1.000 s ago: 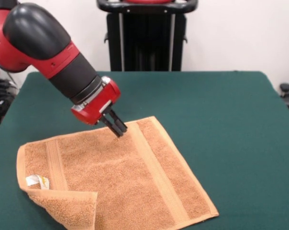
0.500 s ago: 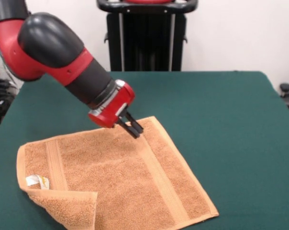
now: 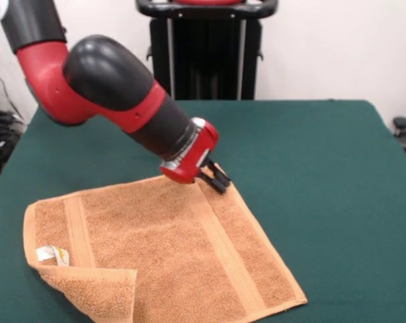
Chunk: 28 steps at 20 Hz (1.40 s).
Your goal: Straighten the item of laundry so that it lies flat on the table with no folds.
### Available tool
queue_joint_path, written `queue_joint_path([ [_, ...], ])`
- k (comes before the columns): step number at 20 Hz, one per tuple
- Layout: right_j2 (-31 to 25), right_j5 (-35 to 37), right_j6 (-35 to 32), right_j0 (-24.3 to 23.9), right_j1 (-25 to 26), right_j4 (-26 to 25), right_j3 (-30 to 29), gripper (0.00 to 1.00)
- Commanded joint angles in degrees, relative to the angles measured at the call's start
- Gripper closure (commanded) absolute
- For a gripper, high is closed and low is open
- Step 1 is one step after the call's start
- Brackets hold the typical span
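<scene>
towel (image 3: 169, 249) lying as a diamond, long axis toward front right, front-left corner folded over, gripper (image 3: 220, 182) closed at far corner

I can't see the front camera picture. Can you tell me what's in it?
An orange-tan towel lies spread on a dark green table, with its near-left corner folded over beside a small white tag. The red and black robot arm reaches down from the upper left, its tool at the towel's far corner.
</scene>
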<state>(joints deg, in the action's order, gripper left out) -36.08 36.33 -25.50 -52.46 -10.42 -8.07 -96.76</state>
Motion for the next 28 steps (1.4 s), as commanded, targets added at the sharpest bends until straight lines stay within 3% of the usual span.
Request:
queue_joint_path([
  [1,8.75,11.17,-11.20,9.00,-0.59,-1.19,6.32,1.00],
  [7,11.89,14.64,-11.22,11.86,-2.52,-1.78,7.88,1.00],
  [11,7.46,9.25,-9.85,7.99,-3.00,1.01,4.34,1.00],
  [17,3.50,7.06,-8.82,4.28,-3.82,2.76,1.13,1.00],
  [28,2.20,5.71,-9.48,3.81,-3.45,2.09,1.22,1.00],
])
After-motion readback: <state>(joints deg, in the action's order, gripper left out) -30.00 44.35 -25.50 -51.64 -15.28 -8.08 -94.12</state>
